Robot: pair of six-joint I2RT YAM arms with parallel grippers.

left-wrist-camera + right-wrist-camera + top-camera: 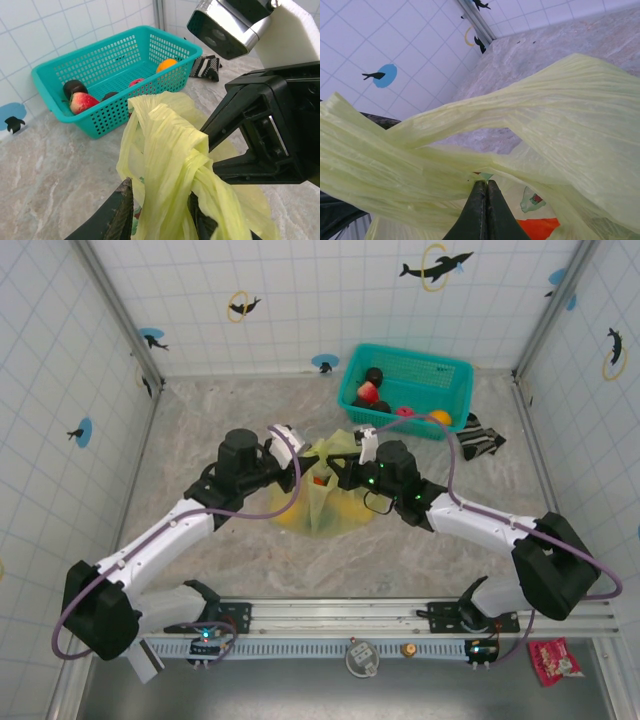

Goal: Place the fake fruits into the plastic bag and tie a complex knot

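The plastic bag [318, 502] lies on the tabletop [200, 430] between the arms (near the teal basket [412, 354]), its twisted handles running between the partly parted fingers of the left hand [161, 215], while the right hand [487, 202] is pinched shut on a fold of its film.

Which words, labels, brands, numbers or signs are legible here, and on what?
No text can be read.
Print on the small red packet, near right corner: too small to read.
On the tiled-wall stickers: fish silhouettes and rings, no words.
On the translucent yellow-green plastic bag: no legible lettering.
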